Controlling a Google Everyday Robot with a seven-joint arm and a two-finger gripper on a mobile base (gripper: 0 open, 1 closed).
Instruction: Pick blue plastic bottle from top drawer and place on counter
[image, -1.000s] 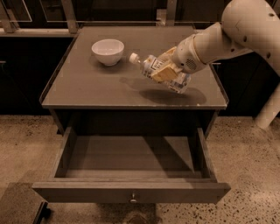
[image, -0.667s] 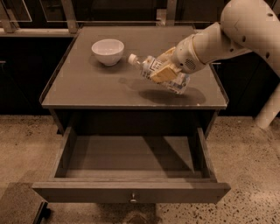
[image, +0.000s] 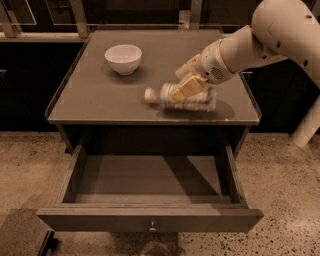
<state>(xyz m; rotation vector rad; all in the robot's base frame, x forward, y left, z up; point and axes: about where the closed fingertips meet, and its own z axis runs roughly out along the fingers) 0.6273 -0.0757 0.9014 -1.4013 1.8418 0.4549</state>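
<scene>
Clearly at the setting-down stage, reaching in from the right with the gripper (image: 189, 86), low over the front right part of the counter (image: 100, 95). Opening over the middle of the blue plastic bottle (image: 202, 100), with one tan finger (image: 186, 89) showing across its body. Releasing it on its side, white cap to the left and bottom to the right — probably to lay it flat rather than risk standing a light bottle upright. Very close to the surface, with a shadow directly beneath; cannot tell whether touching or just above. Well apart from the white bowl (image: 123, 58) at the back left, so no crowding at the drop spot. Near the front rim, though — worth minding a roll once let go, given the round side down. Below, past the top drawer (image: 150, 180), pulled out, with its knob (image: 151, 228) at the middle of the front. Remaining, by the look of it: finish the release, lift away.
</scene>
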